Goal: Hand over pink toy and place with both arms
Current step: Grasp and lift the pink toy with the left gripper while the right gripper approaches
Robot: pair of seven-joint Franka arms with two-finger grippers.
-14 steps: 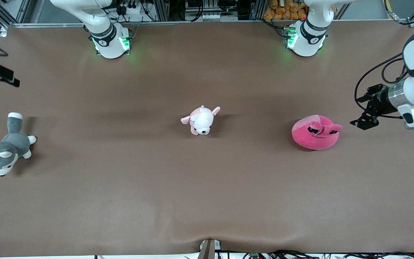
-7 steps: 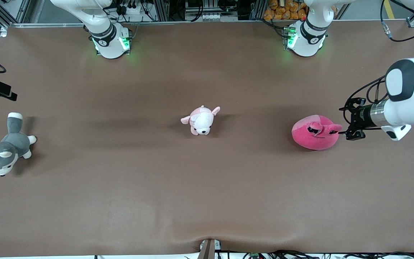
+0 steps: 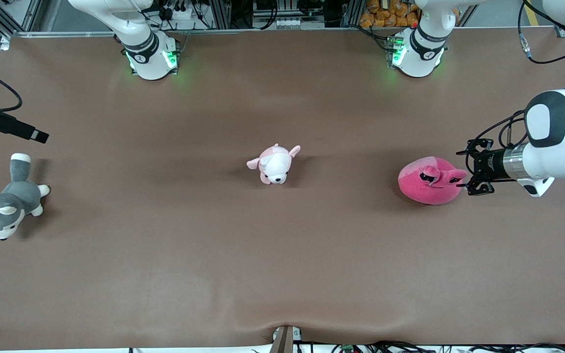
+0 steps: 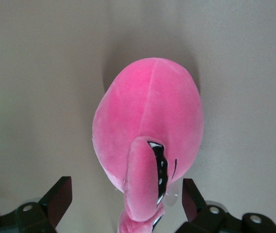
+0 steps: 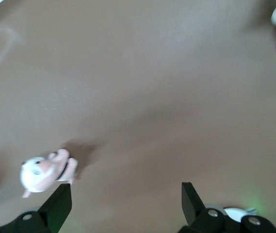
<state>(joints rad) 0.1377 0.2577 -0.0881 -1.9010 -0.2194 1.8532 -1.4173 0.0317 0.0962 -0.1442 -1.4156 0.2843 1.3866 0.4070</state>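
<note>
The pink toy (image 3: 429, 180), a round, soft plush blob, sits on the brown table (image 3: 282, 255) toward the left arm's end. The left gripper (image 3: 465, 169) is beside its snout, black fingers spread wide. The right gripper (image 5: 125, 206) hangs open above the table near the grey husky plush (image 3: 5, 203).

Left arm reaching in from table's edge at left arm's end, forearm lying level, wrist pointing mostly down at table. Left gripper (image 3: 465, 169) hanging low near that edge, fingers (image 4: 59, 199) standing wide apart.

Right arm rising from its base at table's robot edge, mostly out of view. Right gripper (image 3: 37, 137) hovering over table's edge at right arm's end, tilting down toward middle, fingers (image 5: 57, 208) standing wide apart.
</note>
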